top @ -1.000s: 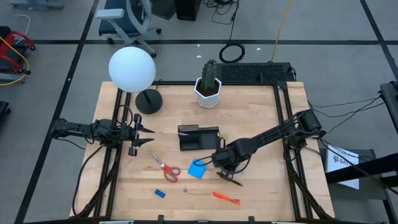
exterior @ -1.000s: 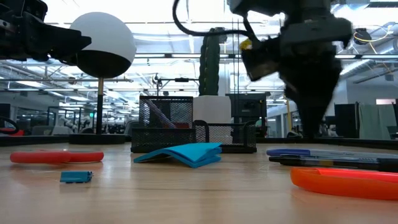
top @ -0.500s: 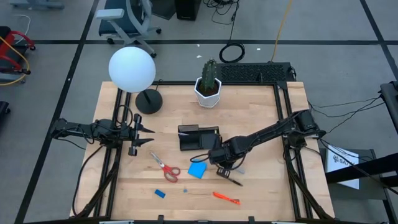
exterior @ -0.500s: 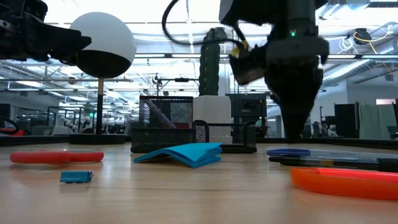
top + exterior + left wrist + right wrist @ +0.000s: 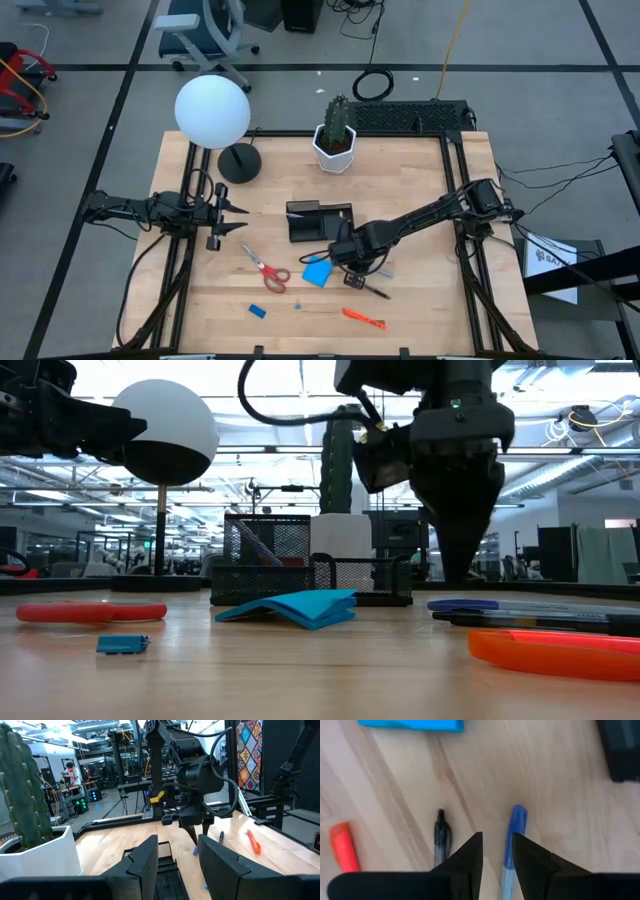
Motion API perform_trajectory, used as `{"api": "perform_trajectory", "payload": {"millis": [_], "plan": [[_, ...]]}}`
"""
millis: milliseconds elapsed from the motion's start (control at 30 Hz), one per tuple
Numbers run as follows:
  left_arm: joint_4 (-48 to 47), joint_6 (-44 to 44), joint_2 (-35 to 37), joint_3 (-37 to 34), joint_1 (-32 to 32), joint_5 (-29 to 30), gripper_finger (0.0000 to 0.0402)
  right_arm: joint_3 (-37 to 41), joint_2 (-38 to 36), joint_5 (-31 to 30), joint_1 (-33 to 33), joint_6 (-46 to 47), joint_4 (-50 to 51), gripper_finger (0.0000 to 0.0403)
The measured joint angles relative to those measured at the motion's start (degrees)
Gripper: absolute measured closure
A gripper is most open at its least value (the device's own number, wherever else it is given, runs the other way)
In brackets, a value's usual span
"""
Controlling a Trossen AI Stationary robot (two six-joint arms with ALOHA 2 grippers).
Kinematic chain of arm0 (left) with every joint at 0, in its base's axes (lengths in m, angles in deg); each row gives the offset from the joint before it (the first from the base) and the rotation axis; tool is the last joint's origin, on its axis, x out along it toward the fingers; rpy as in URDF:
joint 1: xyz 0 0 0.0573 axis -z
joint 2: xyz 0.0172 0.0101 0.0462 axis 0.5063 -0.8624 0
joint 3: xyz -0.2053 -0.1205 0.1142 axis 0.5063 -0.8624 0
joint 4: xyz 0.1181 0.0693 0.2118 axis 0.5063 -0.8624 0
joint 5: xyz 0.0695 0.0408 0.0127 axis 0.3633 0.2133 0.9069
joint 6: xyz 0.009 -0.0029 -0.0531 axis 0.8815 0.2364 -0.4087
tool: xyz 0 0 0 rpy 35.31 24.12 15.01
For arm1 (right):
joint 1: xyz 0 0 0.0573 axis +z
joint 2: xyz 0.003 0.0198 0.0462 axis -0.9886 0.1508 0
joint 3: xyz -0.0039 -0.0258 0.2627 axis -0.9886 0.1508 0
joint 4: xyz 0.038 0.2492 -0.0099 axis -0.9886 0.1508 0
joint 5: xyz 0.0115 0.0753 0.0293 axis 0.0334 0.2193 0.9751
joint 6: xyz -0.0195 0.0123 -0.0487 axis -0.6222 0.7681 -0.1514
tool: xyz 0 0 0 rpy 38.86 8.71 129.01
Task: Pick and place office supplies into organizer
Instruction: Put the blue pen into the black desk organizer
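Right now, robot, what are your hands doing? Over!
Right gripper open, empty, low over table between black pen and blue marker. Left gripper open, parked at left edge. Organizer close by, path clear.

The table [image 5: 420, 310] is evenly lit from overhead; only soft, short shadows are cast; in the low view strong glare is thrown by ceiling strip lights, and the orange pen [image 5: 555, 652] nearest the lens is blurred; the right wrist view is slightly soft.
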Motion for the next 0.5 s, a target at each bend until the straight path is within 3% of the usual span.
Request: {"api": "perform_trajectory", "payload": {"millis": [500], "plan": [[0.00,-0.01,0.01,0.00,-0.02,0.00,0.0256,0.00,0.79,-1.71,-0.11,-0.14,2.71,0.0310]]}}
